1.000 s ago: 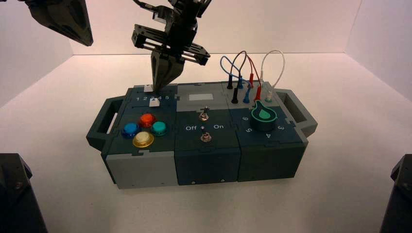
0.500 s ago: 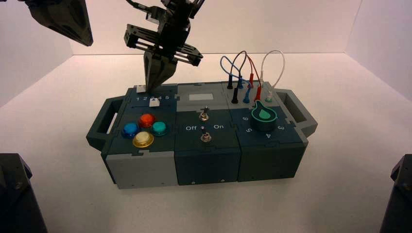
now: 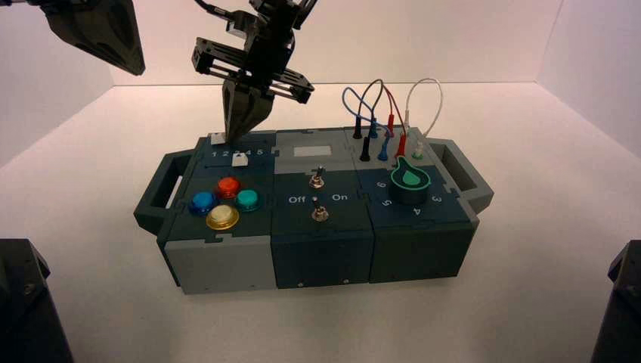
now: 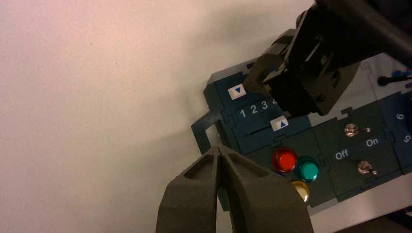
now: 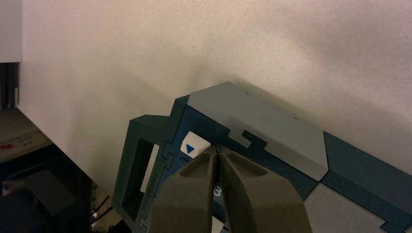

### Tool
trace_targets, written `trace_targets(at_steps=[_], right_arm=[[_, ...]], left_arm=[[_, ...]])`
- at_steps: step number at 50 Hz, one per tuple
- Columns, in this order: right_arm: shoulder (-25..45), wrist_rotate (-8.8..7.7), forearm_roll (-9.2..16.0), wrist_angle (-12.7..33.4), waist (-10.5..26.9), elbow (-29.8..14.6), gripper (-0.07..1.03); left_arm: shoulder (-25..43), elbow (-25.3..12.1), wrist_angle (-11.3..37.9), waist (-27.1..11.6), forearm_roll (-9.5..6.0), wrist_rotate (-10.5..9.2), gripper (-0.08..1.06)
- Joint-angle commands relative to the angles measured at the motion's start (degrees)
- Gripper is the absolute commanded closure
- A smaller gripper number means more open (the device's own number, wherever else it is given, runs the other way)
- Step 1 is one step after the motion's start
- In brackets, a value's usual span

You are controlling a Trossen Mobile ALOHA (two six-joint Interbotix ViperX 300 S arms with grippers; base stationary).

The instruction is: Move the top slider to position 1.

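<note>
Top slider (image 4: pixel 237 91): white knob up by the box's far left corner, arrow facing the printed 1 (image 4: pixel 242 113) and pretty much lined up with it, so I'd call the move done or a hair short.
Right gripper (image 5: pixel 217 148): the one on the job, at the box's far edge, tips pressed together and right up against or just beside the knob, on the side toward the higher numbers. Makes sense to me: no need to pinch, a closed tip there can just shove it toward the left edge.
Lower slider (image 4: pixel 279 123): sits nearer the box's front edge than the numbers, so keep the tips high on the panel or you might nudge it.
Left gripper (image 4: pixel 218 148): idle, up off the box's left side, jaws closed, probably parked there to leave room.
Next: maybe one tiny push if it's short, then lift straight off so the knob doesn't get dragged back.
</note>
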Motion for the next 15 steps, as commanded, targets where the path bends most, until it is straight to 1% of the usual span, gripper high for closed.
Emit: trace_targets(at_steps=[1,15], right_arm=[[-2.8,-0.18,-0.5,1.1,0.3,-0.2,0.99],[-5.1,-0.18,-0.4,1.8,0.5,0.6,0.99]], left_arm=[[0.9,-0.5,-0.4,-0.1,0.18,-0.18,1.01],[0.9,-0.8,-0.4,-0.1,0.0,-0.26,1.01]])
